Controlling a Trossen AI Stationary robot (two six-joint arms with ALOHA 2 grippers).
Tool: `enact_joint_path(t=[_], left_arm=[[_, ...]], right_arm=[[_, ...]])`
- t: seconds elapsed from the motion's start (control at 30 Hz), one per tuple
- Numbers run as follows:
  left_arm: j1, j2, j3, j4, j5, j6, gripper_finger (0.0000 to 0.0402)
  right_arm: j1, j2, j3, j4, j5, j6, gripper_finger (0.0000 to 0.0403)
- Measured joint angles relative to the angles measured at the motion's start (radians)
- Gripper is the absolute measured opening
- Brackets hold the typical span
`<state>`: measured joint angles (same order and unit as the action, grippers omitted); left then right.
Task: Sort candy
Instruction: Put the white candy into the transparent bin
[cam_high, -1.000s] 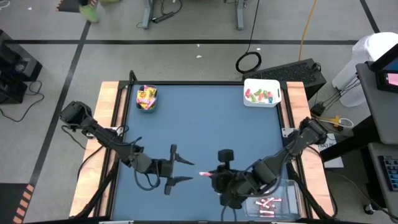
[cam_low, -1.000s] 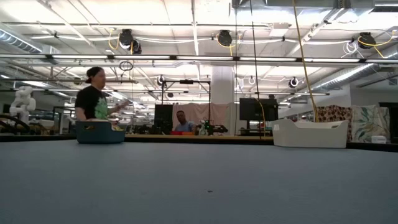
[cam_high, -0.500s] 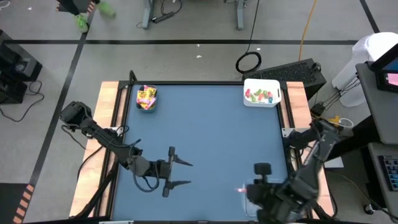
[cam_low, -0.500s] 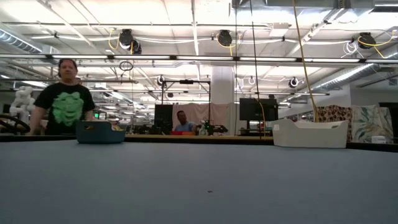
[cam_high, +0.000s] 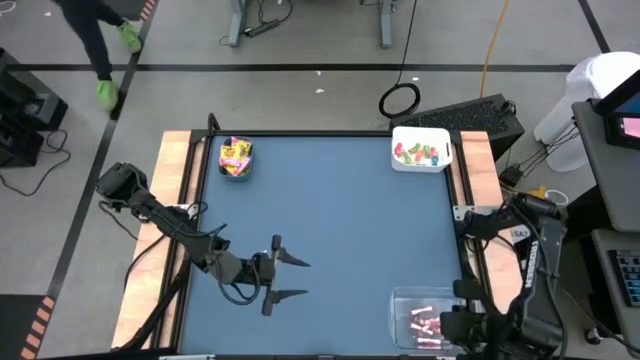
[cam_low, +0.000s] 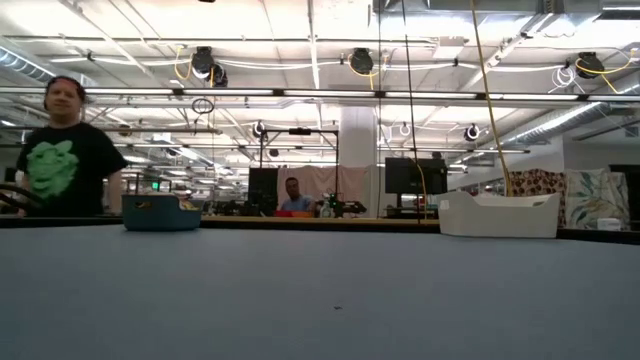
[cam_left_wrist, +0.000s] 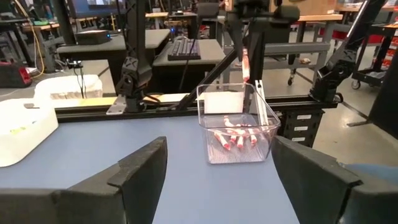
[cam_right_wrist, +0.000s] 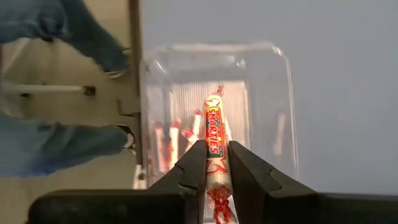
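Above the clear bin (cam_right_wrist: 217, 93) at the table's near right corner, my right gripper (cam_right_wrist: 216, 163) pinches a candy stick (cam_right_wrist: 214, 134), long axis along the fingers, bin straight below. Left gripper (cam_high: 285, 276) open, mid-table, farther off.

A large open robotics lab or workshop. Beyond the blue table (cam_low: 320, 300) hang ceiling lamps (cam_low: 361, 62), pipes and cables, with monitors (cam_low: 414, 176) and benches behind and a person (cam_low: 62, 150) walking past. A keyboard (cam_left_wrist: 185, 50) lies on a metal-framed workbench, and cables cross the concrete floor (cam_high: 300, 90).
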<state>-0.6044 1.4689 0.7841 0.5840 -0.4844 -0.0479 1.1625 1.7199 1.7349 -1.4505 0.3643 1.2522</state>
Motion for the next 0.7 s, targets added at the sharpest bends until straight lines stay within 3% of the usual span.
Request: enact_joint_path(t=[0.23, 0.37, 0.53, 0.7], left_arm=[[0.002, 0.000, 0.000, 0.001, -0.003, 0.000, 0.0293], [0.003, 0.000, 0.000, 0.001, -0.006, -0.001, 0.0293], [0.003, 0.000, 0.000, -0.003, -0.105, -0.051, 0.0293], [0.003, 0.001, 0.000, -0.036, -0.130, -0.079, 0.0293]], right_arm=[[0.045, 0.000, -0.164, 0.050, -0.032, 0.121, 0.0049], [0.041, 0.001, -0.259, 0.164, -0.059, 0.076, 0.0049], [0.011, 0.002, -0.370, 0.221, -0.133, 0.060, 0.0050], [-0.011, 0.002, -0.444, 0.274, -0.134, 0.024, 0.0060]])
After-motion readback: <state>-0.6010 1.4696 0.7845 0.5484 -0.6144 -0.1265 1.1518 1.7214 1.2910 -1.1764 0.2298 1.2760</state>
